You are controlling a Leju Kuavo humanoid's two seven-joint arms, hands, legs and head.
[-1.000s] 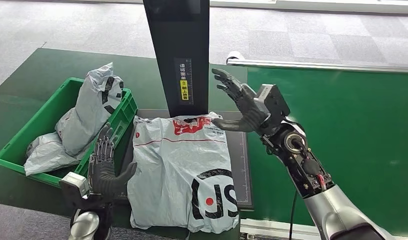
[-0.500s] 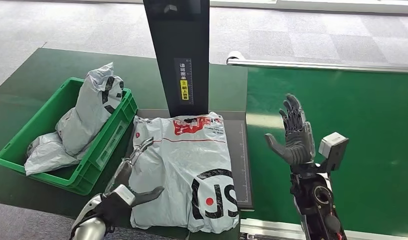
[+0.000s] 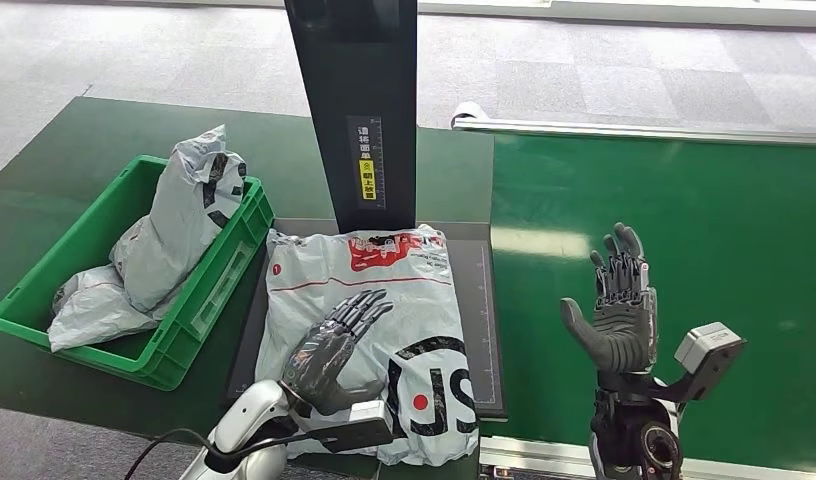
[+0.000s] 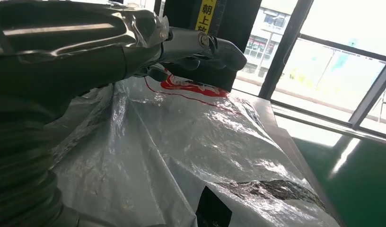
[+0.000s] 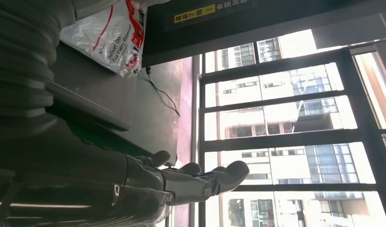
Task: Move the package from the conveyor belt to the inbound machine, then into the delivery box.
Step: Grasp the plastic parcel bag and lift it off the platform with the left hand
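The grey-white package [image 3: 359,300] with red and black print lies flat on the black platform [image 3: 479,290] of the inbound machine, below its black column [image 3: 364,110]. My left hand [image 3: 334,345] hovers over the package's near half with its fingers stretched out, gripping nothing. In the left wrist view the same hand [image 4: 134,47] hovers over the shiny package [image 4: 191,142]. My right hand [image 3: 616,310] stands upright and open above the green conveyor belt [image 3: 704,230], right of the platform, holding nothing. The right wrist view shows that hand [image 5: 181,182] and a corner of the package [image 5: 110,33].
A green delivery box [image 3: 199,310] sits left of the platform with grey packages [image 3: 184,230] piled inside, one leaning upright. A dark green table mat surrounds it. The belt's metal rail [image 3: 634,130] runs along the far side.
My left hand has swung from the package's left edge down over its top. My right hand has drawn back from near the column, down and right over the belt.
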